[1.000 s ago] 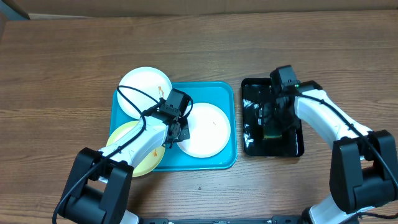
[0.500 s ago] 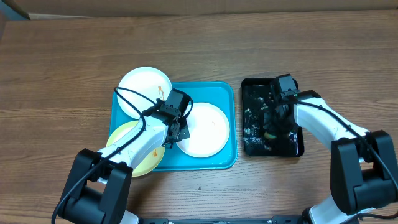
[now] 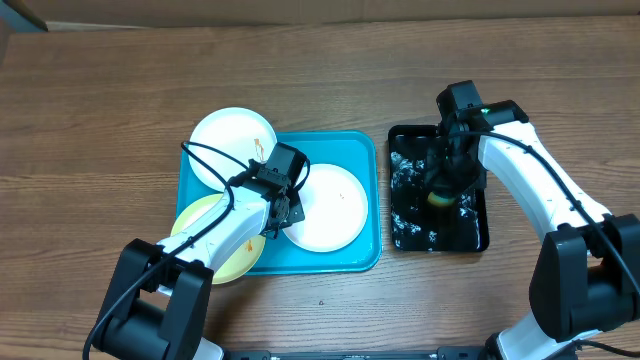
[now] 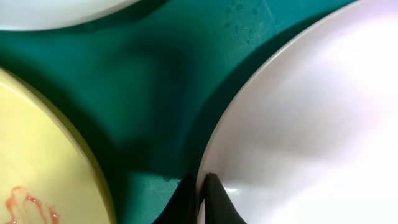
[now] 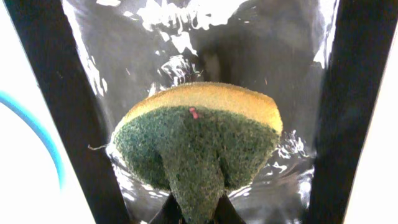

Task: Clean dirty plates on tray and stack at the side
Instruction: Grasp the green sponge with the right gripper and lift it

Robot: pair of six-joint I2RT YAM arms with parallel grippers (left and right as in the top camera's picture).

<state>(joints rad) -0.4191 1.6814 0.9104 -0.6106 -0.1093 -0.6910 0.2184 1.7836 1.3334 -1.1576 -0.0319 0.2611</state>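
A wooden table (image 3: 100,100) bears one blue tray (image 3: 345,145) and three plates. One white plate (image 3: 225,140) overhangs the tray's far-left corner. A yellow-green plate (image 3: 200,225) lies half hidden under the left arm. The left gripper (image 4: 200,199) narrowly pinches the rim of the centre plate (image 3: 335,205). The right gripper (image 5: 193,211) clamps one sponge (image 5: 199,134) over a wet black tray (image 3: 410,225); whether they touch is unclear.

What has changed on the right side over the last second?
The right claw, shut on the sponge, pulled toward the far end of the black tray, taking the sponge slightly that way. The water there looks more churned. The left claw stayed clamped on the white plate. The turquoise tray, yellow-green plate and second white plate did not shift.
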